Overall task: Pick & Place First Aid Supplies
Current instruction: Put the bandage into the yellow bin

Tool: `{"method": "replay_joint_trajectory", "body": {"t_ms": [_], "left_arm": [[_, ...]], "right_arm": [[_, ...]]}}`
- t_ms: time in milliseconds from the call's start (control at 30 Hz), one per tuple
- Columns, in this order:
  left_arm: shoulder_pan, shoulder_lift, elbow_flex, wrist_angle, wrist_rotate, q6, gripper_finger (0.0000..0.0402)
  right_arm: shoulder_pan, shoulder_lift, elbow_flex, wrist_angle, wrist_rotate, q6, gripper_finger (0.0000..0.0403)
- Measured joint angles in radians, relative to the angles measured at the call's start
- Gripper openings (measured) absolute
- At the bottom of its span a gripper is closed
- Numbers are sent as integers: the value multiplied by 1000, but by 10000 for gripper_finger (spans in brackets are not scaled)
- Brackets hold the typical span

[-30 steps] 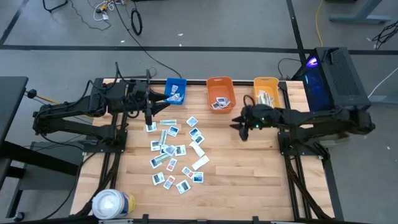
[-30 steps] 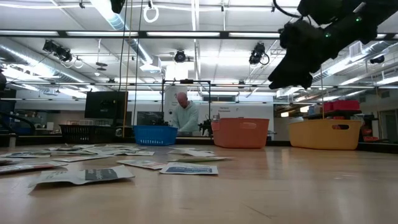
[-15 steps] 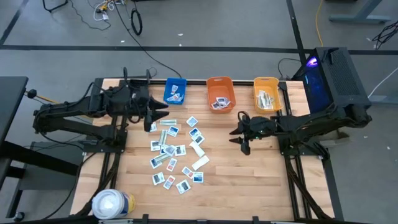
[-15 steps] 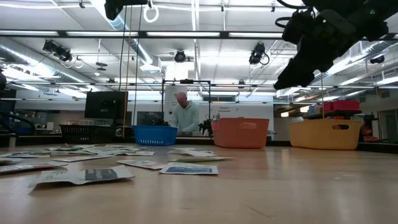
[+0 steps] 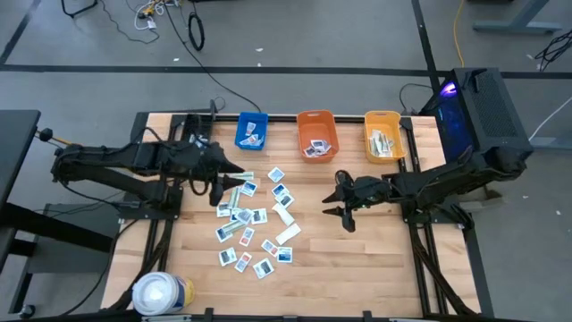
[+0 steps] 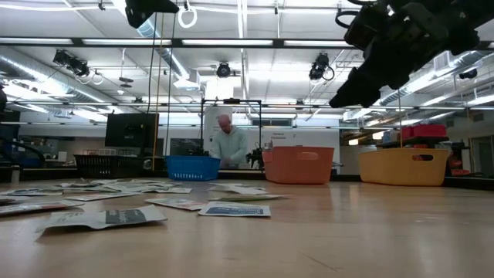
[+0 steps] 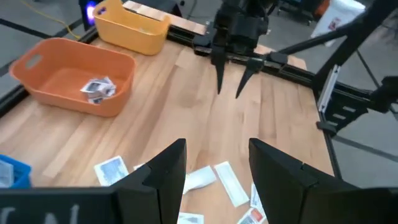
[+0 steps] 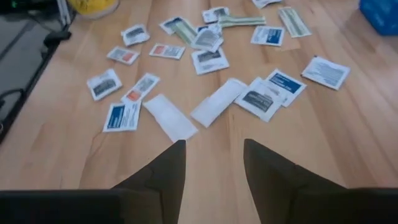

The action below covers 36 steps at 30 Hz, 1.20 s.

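the right gripper (image 5: pixel 341 200) has swung from 1 o'clock of the first aid supplies (image 5: pixel 250 217) down to 3 o'clock, jaws spread and empty; the left gripper (image 5: pixel 217 180) has dropped to the pile's 11 o'clock edge, spread and empty too, so new picks look imminent

Three plastic bins stand in a row along the upper edge of the high view: one blue rectangular bin (image 5: pixel 252 131), one orange bin (image 5: pixel 316 134) and one yellow bin (image 5: pixel 383 136). One large white lidded tub with a yellow-blue band (image 5: pixel 162 293) sits at the lower left. About twenty small flat white packets with blue or red print (image 5: pixel 252 217) lie scattered at centre; the exact number cannot be told. Two dark robot arms show, one per side. One person (image 6: pixel 227 144) stands in the low view.
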Motion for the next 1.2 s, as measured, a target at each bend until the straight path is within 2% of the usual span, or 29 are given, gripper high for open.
{"method": "replay_joint_trajectory", "body": {"t_ms": [333, 433, 700, 933, 1200], "left_arm": [[-23, 64, -1, -105, 4, -10, 179], [-23, 69, 1, -91, -11, -11, 179], [-23, 69, 0, -92, -26, -33, 179], [-22, 69, 0, -102, -56, -29, 179], [-22, 69, 0, -101, -71, -37, 179]], "right_arm": [[28, 91, 0, 99, -35, -117, 165], [33, 120, 8, 111, -35, -160, 165], [34, 214, 157, 77, -33, -234, 165], [34, 312, 247, 34, -66, -373, 166], [33, 397, 255, 27, -124, -443, 218]]}}
